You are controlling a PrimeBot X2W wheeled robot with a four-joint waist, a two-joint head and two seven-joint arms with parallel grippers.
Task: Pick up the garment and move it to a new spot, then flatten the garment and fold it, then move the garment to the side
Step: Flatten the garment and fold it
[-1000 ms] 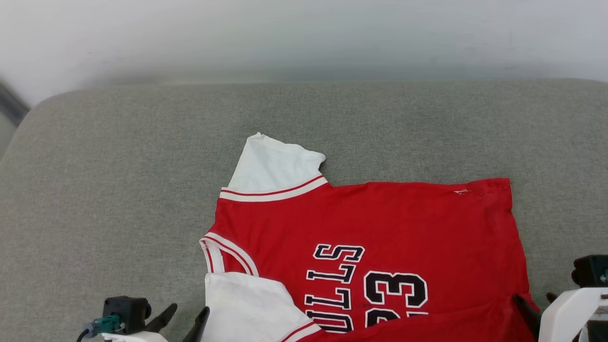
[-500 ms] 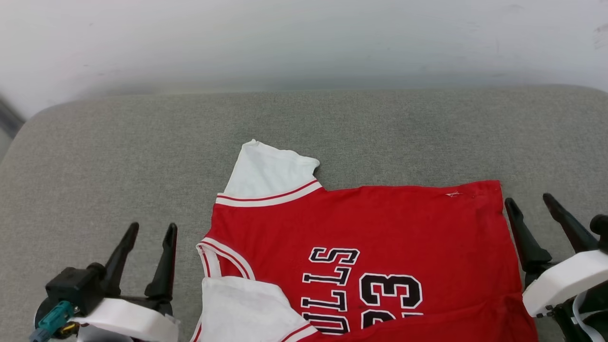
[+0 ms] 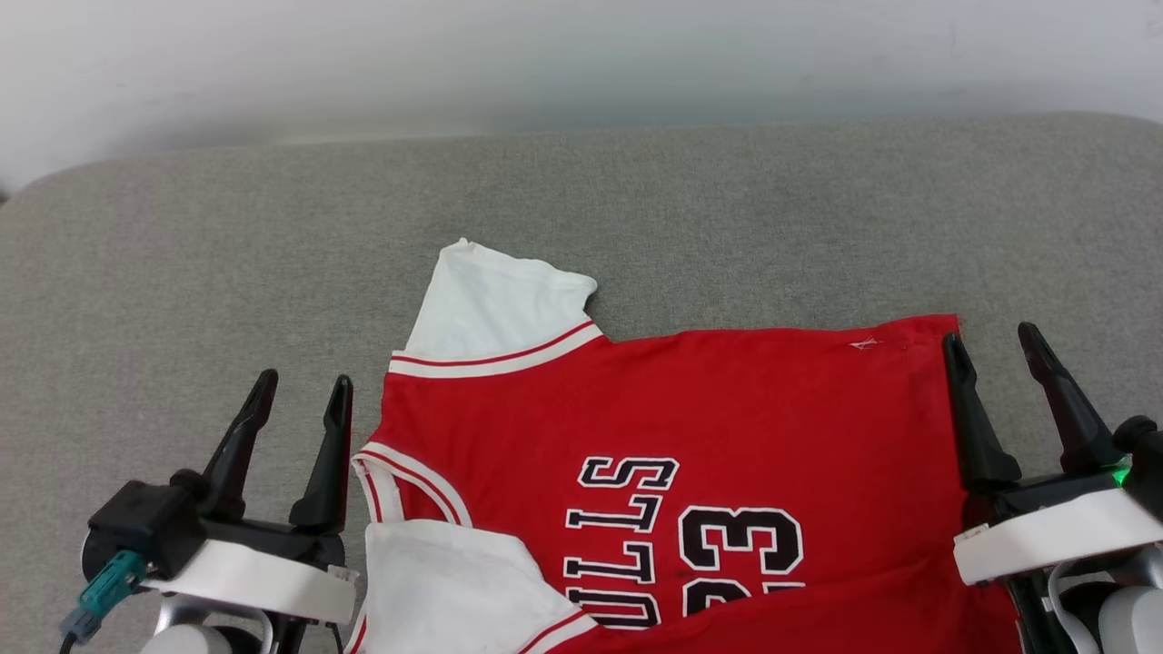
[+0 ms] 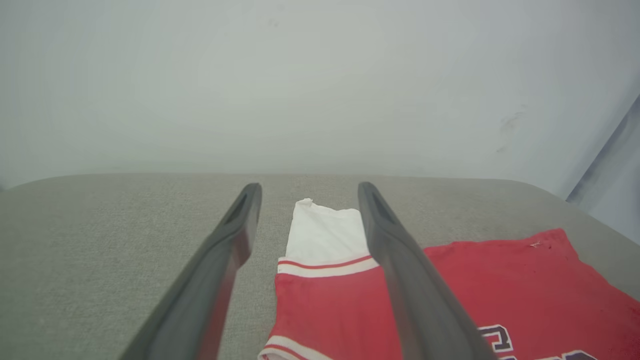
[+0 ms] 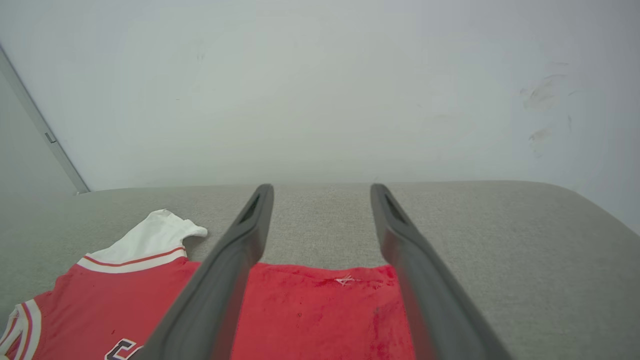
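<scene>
The left gripper (image 3: 303, 381), fingers (image 3: 243, 431) apart and empty, is seen at the lower left of the head view, just beside the collar (image 3: 400, 463) of the garment (image 3: 690, 409). The right gripper (image 3: 989, 336), equally spread, is seen at the lower right by the red hem (image 3: 927, 363). The garment is laid on a grey cushion (image 3: 182, 254). Between the fingers, the white sleeve (image 4: 325, 230) is shown in the left wrist view, and a white thread (image 5: 345, 280) in the right one.

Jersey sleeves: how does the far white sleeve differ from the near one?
The far sleeve sticks out past the red body of the jersey and lies flat on the bare grey cushion; the near sleeve lies folded in over the red front, beside the neckline. The far sleeve is wholly in the head view; the near sleeve is cut off by its bottom edge. Both are white with red-and-white striped trim.
</scene>
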